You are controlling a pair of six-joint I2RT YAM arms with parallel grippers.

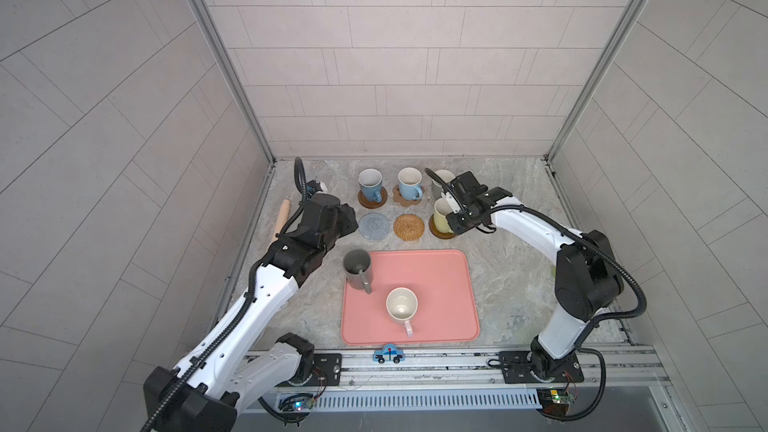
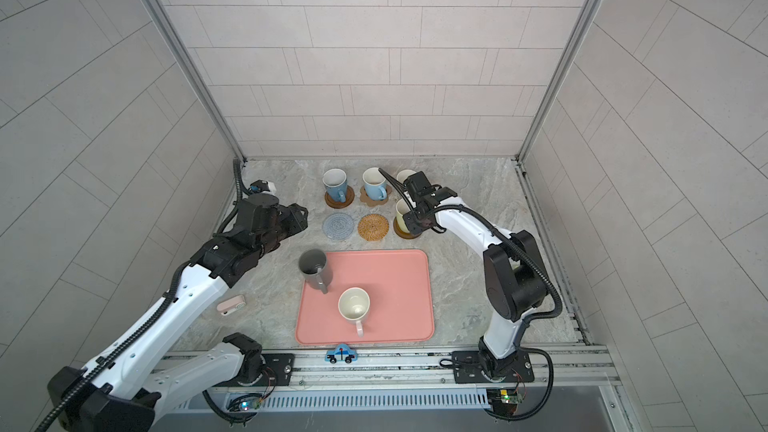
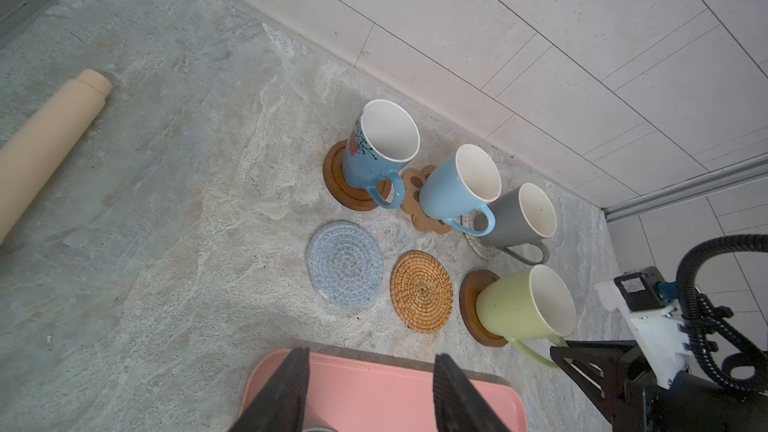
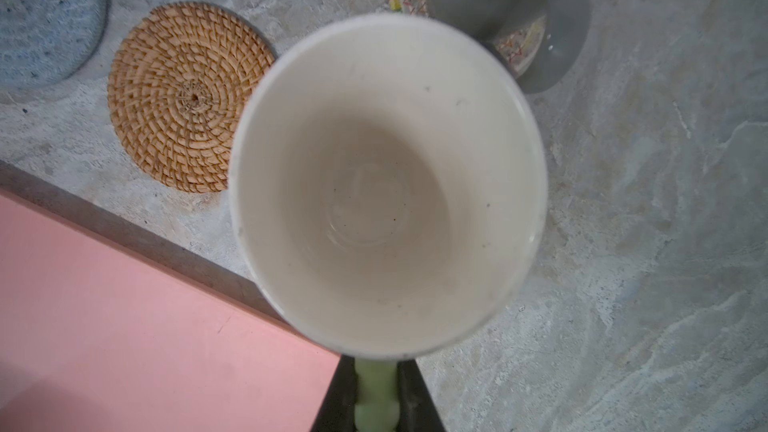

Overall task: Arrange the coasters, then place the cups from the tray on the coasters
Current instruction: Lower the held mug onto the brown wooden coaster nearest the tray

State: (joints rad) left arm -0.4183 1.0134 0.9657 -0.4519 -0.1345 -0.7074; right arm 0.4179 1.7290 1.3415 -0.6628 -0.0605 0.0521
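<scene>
The yellow-green mug (image 1: 441, 218) stands, as far as I can judge, on the dark brown disc (image 3: 469, 305) at the right end of the near row of coasters, just beside the golden rattan coaster (image 1: 409, 226). My right gripper (image 4: 376, 367) is closed tight on its handle (image 4: 376, 396). The right wrist view shows the green loop pinched between the two dark fingers and the mug's cream mouth facing up at the camera. I expect glazed ceramic like this to be stiff, slick and brittle, and the weight of the body hangs off to one side of a handle grip. It could swing or twist if I move sharply, so I would let go gently and back away along the handle's line. The short grey mug (image 3: 515, 218) is close behind. My left gripper (image 3: 372, 357) is roughly half open with nothing between its fingers, and it hangs near the far left corner of the tray (image 1: 436, 284), close to the taller dark grey mug (image 1: 357, 270). That mug and the pink mug (image 1: 402, 305) remain on the tray, both with handles pointing toward the near edge, which is where I would grip them. The grey-blue woven coaster (image 1: 374, 225) and the rattan one lie bare.
</scene>
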